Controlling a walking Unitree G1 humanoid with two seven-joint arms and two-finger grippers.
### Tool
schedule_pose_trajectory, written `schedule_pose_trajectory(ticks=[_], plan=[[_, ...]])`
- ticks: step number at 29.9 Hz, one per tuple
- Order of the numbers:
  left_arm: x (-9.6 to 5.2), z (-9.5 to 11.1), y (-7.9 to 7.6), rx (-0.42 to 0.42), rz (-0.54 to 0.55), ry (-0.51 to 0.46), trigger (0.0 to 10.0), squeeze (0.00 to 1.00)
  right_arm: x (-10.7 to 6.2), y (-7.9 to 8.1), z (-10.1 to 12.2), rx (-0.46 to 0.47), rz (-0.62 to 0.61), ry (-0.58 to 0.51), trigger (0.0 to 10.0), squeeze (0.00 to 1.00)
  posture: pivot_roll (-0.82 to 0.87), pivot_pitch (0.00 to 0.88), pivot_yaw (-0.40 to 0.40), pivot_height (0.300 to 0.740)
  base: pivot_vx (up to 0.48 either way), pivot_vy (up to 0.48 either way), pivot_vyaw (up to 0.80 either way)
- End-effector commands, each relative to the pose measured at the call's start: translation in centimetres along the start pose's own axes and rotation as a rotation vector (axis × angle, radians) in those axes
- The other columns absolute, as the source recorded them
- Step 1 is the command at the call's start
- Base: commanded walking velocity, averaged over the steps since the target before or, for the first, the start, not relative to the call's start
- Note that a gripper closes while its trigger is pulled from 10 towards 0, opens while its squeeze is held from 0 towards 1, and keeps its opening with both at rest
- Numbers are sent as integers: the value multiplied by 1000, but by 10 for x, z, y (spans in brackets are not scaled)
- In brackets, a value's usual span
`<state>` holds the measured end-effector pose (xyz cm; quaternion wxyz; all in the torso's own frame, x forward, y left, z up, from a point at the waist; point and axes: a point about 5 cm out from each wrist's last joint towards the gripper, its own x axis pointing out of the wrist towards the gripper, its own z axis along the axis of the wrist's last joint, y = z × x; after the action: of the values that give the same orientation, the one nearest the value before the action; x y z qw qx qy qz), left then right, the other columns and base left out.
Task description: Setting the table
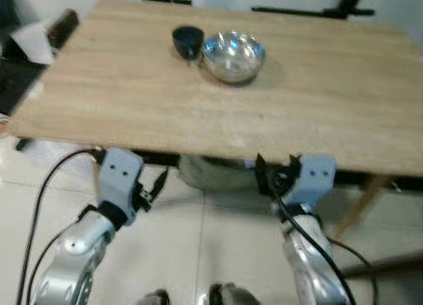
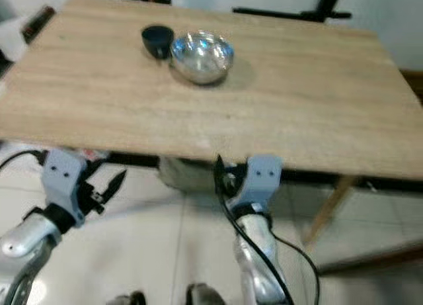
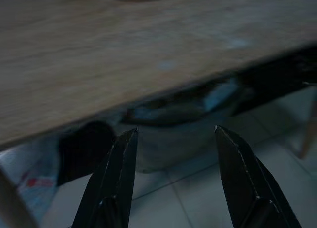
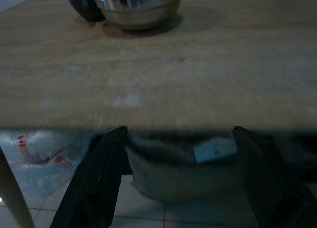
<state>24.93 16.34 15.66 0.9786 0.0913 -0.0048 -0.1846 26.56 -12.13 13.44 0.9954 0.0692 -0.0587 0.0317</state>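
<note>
Soft blurry head views, dim wrist views, glinting bowl (image 1: pixel 232 55)

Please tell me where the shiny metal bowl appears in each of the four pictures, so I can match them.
Left eye view: metal bowl at upper centre, on the wooden table.
Right eye view: upper left of centre.
Left wrist view: I cannot make it out; the far table edge is out of view.
Right wrist view: top edge, left of centre.
Shared landmark: the dark cup touching the bowl's side.
</note>
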Motion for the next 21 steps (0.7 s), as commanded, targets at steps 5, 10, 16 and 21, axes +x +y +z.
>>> schedule_pose_trajectory(ticks=[5, 10, 16, 21], plan=[[-2, -5, -3, -11, -10, 16, 10000, 627, -2, -3, -2, 4, -10, 13, 10000, 0, -92, 97, 22, 740, -343, 0, -800], [-2, -5, -4, -13, -11, 16, 10000, 627, -2, -4, -2, -8, -9, 15, 10000, 0, -92, 97, 22, 740, -343, 0, -640], [-2, -5, -4, -13, -12, 18, 10000, 631, -1, -4, -2, -5, -9, 18, 10000, 0, -92, 97, 22, 740, -329, 0, 0], [-1, -5, -4, -12, -13, 20, 10000, 631, -2, -4, -2, -6, -9, 20, 10000, 0, -95, 98, 23, 740, -303, 0, 0]])
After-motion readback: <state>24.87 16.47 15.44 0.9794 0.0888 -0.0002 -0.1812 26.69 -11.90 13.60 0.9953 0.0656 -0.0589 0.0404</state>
